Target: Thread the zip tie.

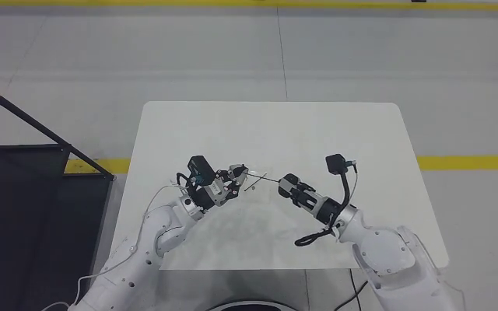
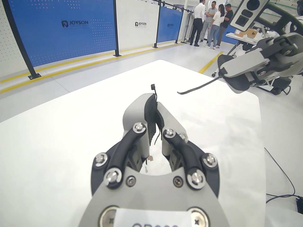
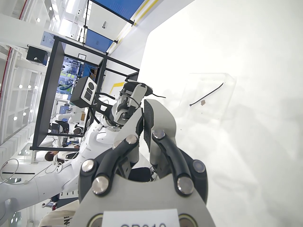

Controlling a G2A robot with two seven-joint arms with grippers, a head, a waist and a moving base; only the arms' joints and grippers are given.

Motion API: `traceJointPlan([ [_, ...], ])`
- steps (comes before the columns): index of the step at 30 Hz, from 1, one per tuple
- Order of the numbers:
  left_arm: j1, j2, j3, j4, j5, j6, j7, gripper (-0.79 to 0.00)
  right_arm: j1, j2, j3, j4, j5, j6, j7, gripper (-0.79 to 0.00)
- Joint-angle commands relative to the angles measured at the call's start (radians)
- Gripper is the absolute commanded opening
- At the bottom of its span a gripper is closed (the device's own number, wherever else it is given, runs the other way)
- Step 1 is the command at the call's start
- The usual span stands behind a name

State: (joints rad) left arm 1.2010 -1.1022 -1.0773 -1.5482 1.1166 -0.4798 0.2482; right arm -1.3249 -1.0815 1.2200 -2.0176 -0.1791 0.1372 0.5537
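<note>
My left gripper (image 2: 155, 100) is shut on a black zip tie, and its small head (image 2: 153, 87) sticks up past the fingertips. My right gripper (image 2: 222, 75) is shut on a black zip-tie strap (image 2: 198, 86). The strap's free tip points toward that head and stops a short gap away. From above, both grippers hover over the middle of the white table (image 1: 350, 140). There the left gripper (image 1: 236, 172) faces the right gripper (image 1: 283, 181), and the strap (image 1: 264, 176) spans the space between them. Whether head and strap belong to one tie I cannot tell.
A second black zip tie (image 3: 208, 94) lies flat on the table on a clear plastic sheet (image 3: 227, 81), just below the grippers. It also shows from above as the loose tie (image 1: 250, 186). A black frame stands off the table's left side.
</note>
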Motion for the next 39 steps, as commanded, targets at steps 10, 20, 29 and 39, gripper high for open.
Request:
traceJointPlan([
  [10, 0.000, 0.000, 0.000, 0.000, 0.000, 0.000, 0.000, -0.785, 0.018, -0.010, -0.010, 0.010, 0.019, 0.046, -0.028, -0.785],
  [20, 0.000, 0.000, 0.000, 0.000, 0.000, 0.000, 0.000, -0.785, 0.026, -0.014, -0.009, 0.017, 0.022, 0.057, -0.018, -0.785],
  [29, 0.000, 0.000, 0.000, 0.000, 0.000, 0.000, 0.000, -0.785, 0.038, -0.018, -0.013, 0.026, 0.026, 0.068, -0.011, -0.785],
  [39, 0.000, 0.000, 0.000, 0.000, 0.000, 0.000, 0.000, -0.785, 0.051, -0.022, -0.010, 0.037, 0.042, 0.080, -0.006, -0.785],
])
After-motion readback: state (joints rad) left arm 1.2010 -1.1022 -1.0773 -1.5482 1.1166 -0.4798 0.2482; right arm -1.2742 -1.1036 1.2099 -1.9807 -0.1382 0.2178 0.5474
